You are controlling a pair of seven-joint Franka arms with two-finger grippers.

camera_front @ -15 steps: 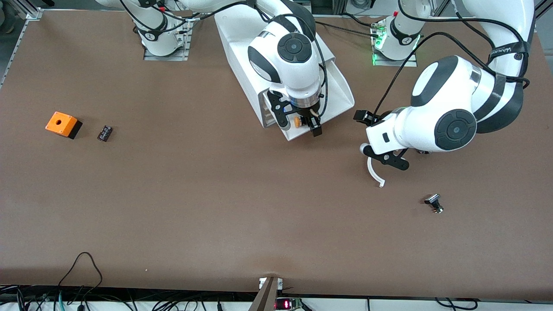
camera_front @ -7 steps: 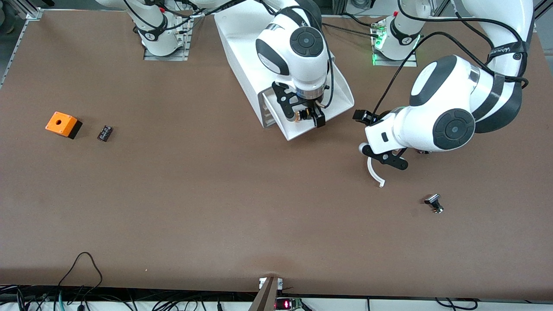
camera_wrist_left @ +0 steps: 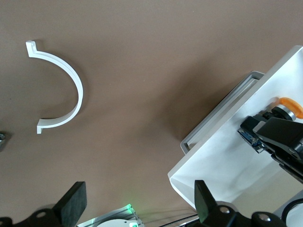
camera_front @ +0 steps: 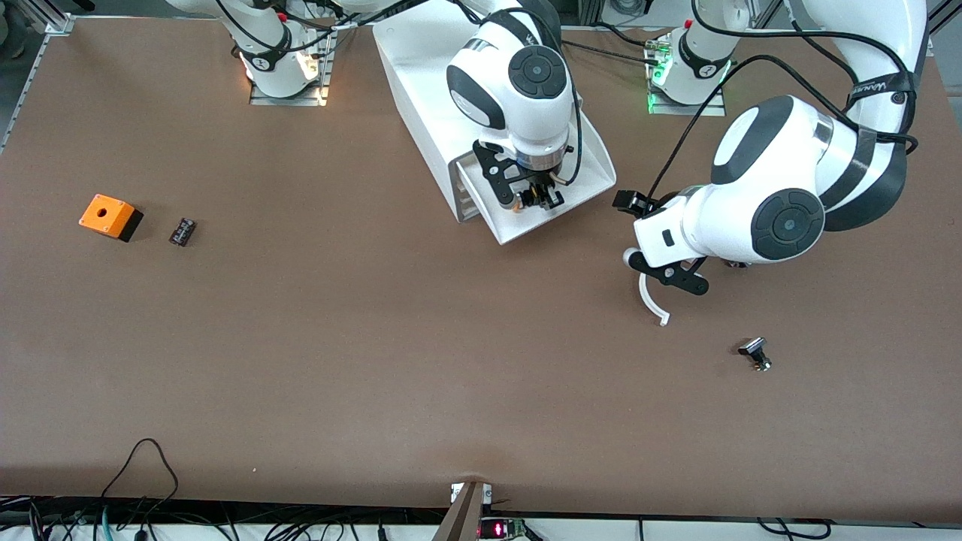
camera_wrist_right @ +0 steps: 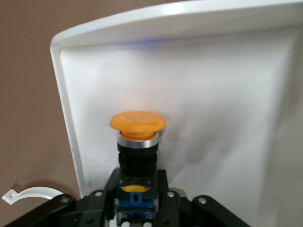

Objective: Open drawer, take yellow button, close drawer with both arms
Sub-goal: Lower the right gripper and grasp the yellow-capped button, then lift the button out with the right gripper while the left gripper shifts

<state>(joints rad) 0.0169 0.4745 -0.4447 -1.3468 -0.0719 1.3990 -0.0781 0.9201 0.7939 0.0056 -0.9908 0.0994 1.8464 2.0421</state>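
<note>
The drawer (camera_front: 594, 161) stands pulled out of the white cabinet (camera_front: 421, 83), toward the front camera. My right gripper (camera_front: 530, 199) reaches down into it and is shut on the button (camera_front: 517, 204). In the right wrist view the fingers (camera_wrist_right: 113, 185) clamp the dark body, and the orange cap (camera_wrist_right: 138, 121) sticks out past them over the white drawer floor (camera_wrist_right: 227, 104). My left gripper (camera_front: 635, 231) waits open beside the drawer, toward the left arm's end. Its fingers (camera_wrist_left: 71, 204) hold nothing. The left wrist view also shows the drawer (camera_wrist_left: 227, 156) and the button's cap (camera_wrist_left: 289, 105).
A white curved piece (camera_front: 652, 300) lies on the table just under the left hand. A black-and-silver part (camera_front: 754, 353) lies nearer the front camera. An orange cube with a hole (camera_front: 110, 216) and a small black part (camera_front: 182, 231) sit toward the right arm's end.
My right gripper shifted a little from the drawer's front edge toward the cabinet, and its fingers closed on the button. The left arm has hardly moved.
</note>
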